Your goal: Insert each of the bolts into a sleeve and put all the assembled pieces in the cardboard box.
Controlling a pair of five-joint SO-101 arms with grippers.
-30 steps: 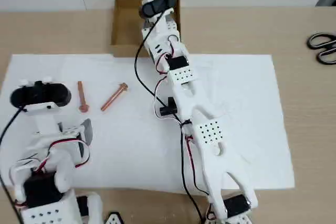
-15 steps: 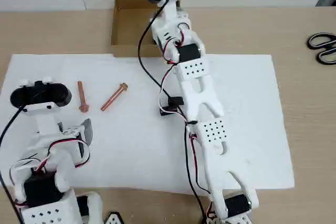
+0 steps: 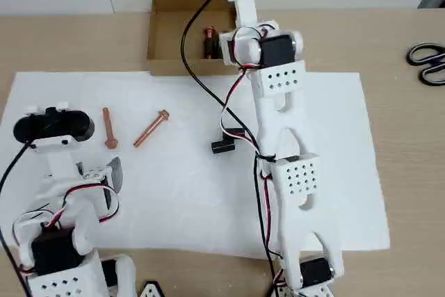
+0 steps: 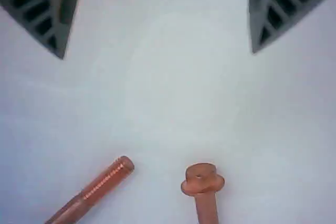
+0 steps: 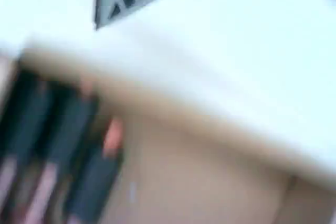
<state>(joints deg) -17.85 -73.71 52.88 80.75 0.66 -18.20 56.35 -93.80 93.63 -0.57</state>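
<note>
Left gripper [image 4: 157, 53] hung over white sheet [image 3: 174, 193], jaws apart, straight bolt [image 3: 108, 128] and slanted bolt [image 3: 151, 128] just ahead; I judged it staged for next pick. Right gripper [image 3: 226, 43] sat over cardboard box [image 3: 150, 33] beside assembled piece [image 3: 208, 41] lying inside; its state I couldn't tell.

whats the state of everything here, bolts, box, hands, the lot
cardboard box: open on top, at least one assembled piece inside
assembled piece: bolt in a dark sleeve, lying in the box
straight bolt: bare, lying flat on the white sheet
slanted bolt: bare, lying flat on the sheet
left hand: open, empty, above the sheet
scissors: lying flat, handles close together
</note>
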